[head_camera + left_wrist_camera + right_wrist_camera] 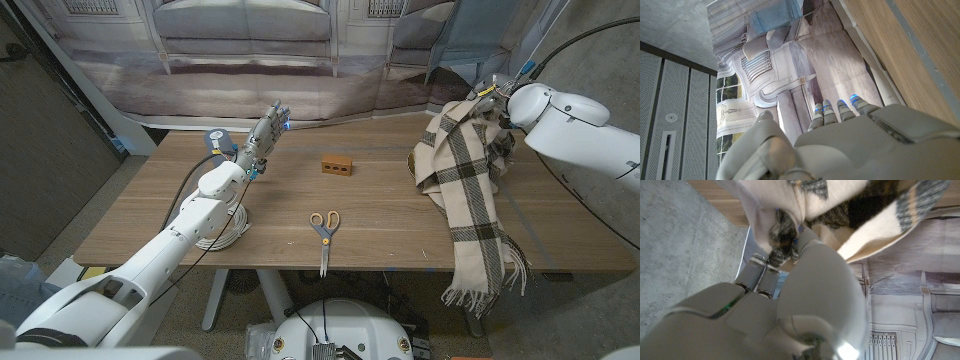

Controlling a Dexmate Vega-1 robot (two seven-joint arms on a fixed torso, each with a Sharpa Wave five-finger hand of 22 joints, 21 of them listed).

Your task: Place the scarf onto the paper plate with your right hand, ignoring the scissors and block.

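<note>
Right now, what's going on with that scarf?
Right hand holds scarf raised, tail over table edge. Left hand open, idle. Scissors, block untouched.

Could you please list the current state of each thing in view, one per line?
Scarf: lifted by the right hand, tail draped over the table's near edge.
Scissors: lying closed on the table.
Block: resting on the table, untouched.
Left hand: raised, holding nothing.

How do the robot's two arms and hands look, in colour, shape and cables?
Both arms have smooth, rounded white shells. The left hand is grey, with small blue lights at its fingertips; a dark cable runs along its forearm. The right hand is pale grey and rounded; dark cables lead off near its wrist.
</note>
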